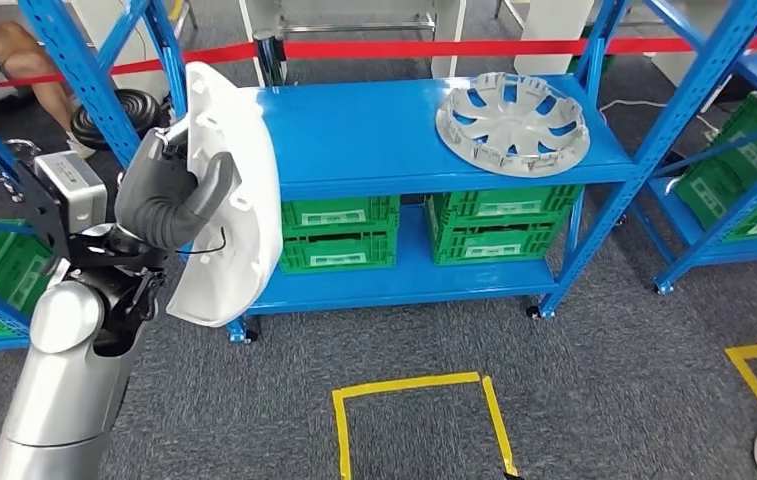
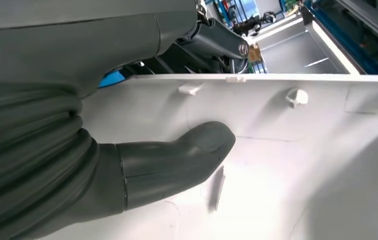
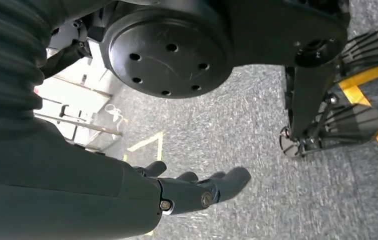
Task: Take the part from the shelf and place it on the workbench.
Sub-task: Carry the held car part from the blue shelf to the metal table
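Left hand (image 1: 169, 190) grips the white part (image 1: 234, 200) upright, thumb pressed on its face, arm raised beside the blue shelf (image 1: 404, 140). Right hand (image 3: 196, 190) hangs over the carpet, fingers (image 3: 231, 179) loosely extended, holding nothing.

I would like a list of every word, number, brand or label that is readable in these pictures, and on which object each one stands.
No text can be read in any view.
Green crates on the lower shelf: white labels on their fronts, too small and blurred to read.
Green crates on the right rack: white labels, also unreadable.
White part held by the left hand: no print visible.
Wheel cover: no marking legible.
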Robot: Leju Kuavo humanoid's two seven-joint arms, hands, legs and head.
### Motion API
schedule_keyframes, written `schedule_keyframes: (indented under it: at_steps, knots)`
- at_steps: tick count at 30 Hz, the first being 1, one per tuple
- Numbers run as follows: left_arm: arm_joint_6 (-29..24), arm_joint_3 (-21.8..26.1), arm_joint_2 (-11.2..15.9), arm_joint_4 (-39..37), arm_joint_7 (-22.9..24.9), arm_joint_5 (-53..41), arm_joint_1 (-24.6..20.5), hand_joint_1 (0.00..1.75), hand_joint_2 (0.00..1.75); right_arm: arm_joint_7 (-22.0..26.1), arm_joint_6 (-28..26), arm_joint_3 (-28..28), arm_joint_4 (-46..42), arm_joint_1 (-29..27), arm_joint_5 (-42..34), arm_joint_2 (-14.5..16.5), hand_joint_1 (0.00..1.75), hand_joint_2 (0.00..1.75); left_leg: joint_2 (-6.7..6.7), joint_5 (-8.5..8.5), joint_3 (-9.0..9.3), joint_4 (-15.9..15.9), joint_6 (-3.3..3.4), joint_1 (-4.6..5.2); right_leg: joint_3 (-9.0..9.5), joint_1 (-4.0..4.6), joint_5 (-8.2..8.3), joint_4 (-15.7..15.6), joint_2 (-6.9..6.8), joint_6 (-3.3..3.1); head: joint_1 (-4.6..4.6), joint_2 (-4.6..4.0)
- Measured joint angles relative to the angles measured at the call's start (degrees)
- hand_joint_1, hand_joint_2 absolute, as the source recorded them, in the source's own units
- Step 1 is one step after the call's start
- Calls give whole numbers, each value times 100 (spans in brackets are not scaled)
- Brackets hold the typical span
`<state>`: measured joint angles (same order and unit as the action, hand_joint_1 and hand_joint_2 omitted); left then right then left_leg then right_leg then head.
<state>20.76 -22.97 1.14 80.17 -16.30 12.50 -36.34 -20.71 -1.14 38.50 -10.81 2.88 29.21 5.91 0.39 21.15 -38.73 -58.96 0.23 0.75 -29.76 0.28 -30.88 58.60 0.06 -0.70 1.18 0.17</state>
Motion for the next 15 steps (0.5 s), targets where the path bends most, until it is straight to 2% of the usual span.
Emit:
schedule_keyframes:
  at_steps: [1, 2, 3, 5, 6, 7, 8, 9, 10, 11, 12, 13, 14, 15]
  knots:
    - [1, 10, 6, -18, -7, -13, 9, 175, 175, 0, 7, 1, 1, -4, 16, 4, 0, 175, -10, 12, -19, -7, -36, -5, -29, -11, 63, -25, -13, -33, 6, 0]
    - [0, 30, 14, -33, -9, -25, 24, 175, 175, -1, 14, 2, 2, -9, 39, 7, 0, 175, -22, 134, -55, -77, -76, -11, -75, -27, 141, -43, -26, -70, 3, 0]
    - [-2, 57, 27, -44, -13, -32, 41, 175, 175, -2, 20, 2, 3, -14, 58, 9, 0, 175, -34, 364, -115, -246, -117, -20, -138, -48, 223, -61, -40, -100, -2, 0]
    - [-6, 118, 52, -52, -18, -61, 74, 175, 175, -3, 27, 3, 4, -18, 96, 9, 0, 175, -44, 980, -249, -863, -187, -61, -301, -62, 371, -61, -50, -126, -9, 0]
    - [-8, 147, 66, -52, -21, -86, 105, 175, 175, -3, 30, 3, 4, -21, 110, 9, 0, 175, -44, 1165, -288, -1203, -213, -79, -395, -66, 446, -58, -52, -123, -11, 0]
    - [-9, 174, 76, -52, -23, -112, 146, 175, 175, -3, 31, 3, 4, -23, 124, 10, 0, 175, -43, 1205, -273, -1454, -233, -95, -492, -72, 522, -55, -54, -113, -9, 0]
    - [-9, 197, 86, -52, -26, -135, 190, 175, 175, -3, 32, 3, 4, -24, 137, 10, 0, 175, -42, 1113, -189, -1557, -249, -107, -593, -80, 597, -50, -57, -99, -11, 0]
    - [-9, 218, 96, -52, -29, -161, 224, 175, 175, -3, 33, 3, 4, -25, 149, 10, 0, 175, -42, 949, -25, -1480, -256, -119, -690, -87, 670, -44, -60, -80, -11, 0]
    - [-10, 232, 104, -48, -34, -176, 244, 175, 175, -3, 34, 3, 4, -23, 163, 10, 0, 175, -43, 817, 234, -1220, -257, -128, -773, -93, 737, -32, -62, -58, -10, 0]
    - [-10, 247, 111, -38, -43, -193, 252, 175, 175, -5, 40, 3, 4, -22, 177, 11, 0, 175, -45, 808, 569, -819, -250, -128, -840, -91, 795, -18, -63, -30, -12, 0]
    - [-11, 263, 116, -22, -56, -206, 253, 175, 175, -9, 48, 2, 4, -22, 190, 12, 0, 175, -51, 885, 873, -405, -224, -121, -883, -88, 851, -6, -64, 2, -11, 0]
    - [-14, 282, 120, -6, -69, -211, 254, 175, 175, -4, 57, 0, 4, -20, 201, 14, 0, 175, -56, 986, 1083, -83, -191, -110, -904, -84, 910, -6, -65, 37, -11, 0]
    - [-19, 303, 123, 4, -80, -216, 259, 175, 175, 1, 65, -2, 4, -21, 208, 15, 0, 175, -60, 1064, 1180, 106, -148, -91, -915, -84, 969, -19, -67, 76, -12, 0]
    - [-28, 324, 131, 9, -87, -218, 269, 175, 175, 8, 70, -3, 4, -27, 212, 15, 0, 175, -61, 1056, 1162, 163, -91, -77, -921, -92, 1033, -44, -68, 119, -15, 0]
